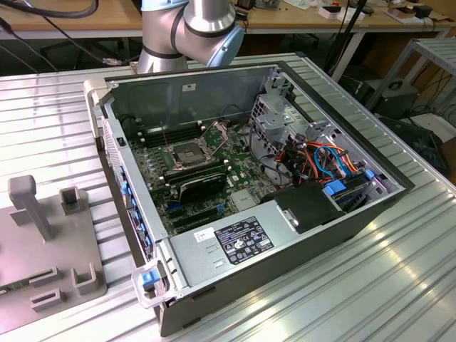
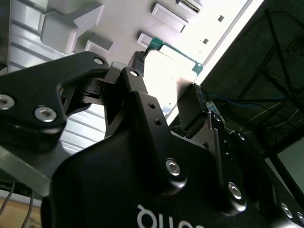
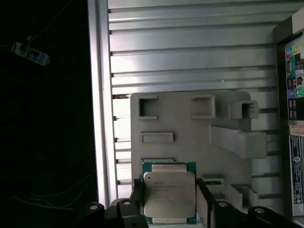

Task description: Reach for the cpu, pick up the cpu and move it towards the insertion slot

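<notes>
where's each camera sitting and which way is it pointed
Exterior view: off the arm, looking down on the open computer case and the insertion slot; the arm's grey joint stands behind the case.
First wrist view: on the arm, looking along the fingers at the cpu between them, above the grey fixture plate.
Second wrist view: on the arm, close behind the gripper, which holds the cpu edge-on.
Both wrist views share cpu, fingers and fixture plate.

The exterior view looks down at an angle from well above the open computer case [image 1: 256,206], the grey fixture plate [image 1: 43,249] beside it on the exterior view's left. Both wrist views look past the gripper [image 3: 168,202] at that plate [image 2: 142,28], the first from straight above, the second obliquely, much closer.
</notes>
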`<action>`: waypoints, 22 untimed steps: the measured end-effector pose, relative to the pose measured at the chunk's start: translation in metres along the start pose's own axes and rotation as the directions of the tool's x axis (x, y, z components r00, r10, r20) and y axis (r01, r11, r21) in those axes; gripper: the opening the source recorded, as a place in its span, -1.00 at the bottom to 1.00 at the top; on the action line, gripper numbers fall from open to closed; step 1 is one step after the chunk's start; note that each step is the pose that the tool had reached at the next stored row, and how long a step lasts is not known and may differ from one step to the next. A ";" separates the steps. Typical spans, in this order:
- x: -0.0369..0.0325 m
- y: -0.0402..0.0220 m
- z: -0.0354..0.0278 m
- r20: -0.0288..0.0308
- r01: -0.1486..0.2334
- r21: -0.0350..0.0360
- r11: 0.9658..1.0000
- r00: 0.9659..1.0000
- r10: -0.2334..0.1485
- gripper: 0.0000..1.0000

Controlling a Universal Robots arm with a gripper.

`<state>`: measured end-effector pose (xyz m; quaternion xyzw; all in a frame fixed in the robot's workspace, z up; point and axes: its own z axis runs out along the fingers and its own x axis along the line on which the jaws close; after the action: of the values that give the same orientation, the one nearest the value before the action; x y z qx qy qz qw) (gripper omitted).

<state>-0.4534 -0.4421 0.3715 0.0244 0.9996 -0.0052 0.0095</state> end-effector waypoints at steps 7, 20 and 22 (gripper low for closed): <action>-0.0078 0.0003 -0.0062 0.001 0.000 0.000 1.000 1.000 0.000 0.06; -0.0580 0.0027 -0.0054 0.001 0.000 0.000 1.000 1.000 0.000 0.06; -0.0684 0.0032 -0.0061 0.001 0.000 0.000 1.000 1.000 0.000 0.06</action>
<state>-0.3850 -0.4421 0.3789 0.0243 0.9996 -0.0052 0.0101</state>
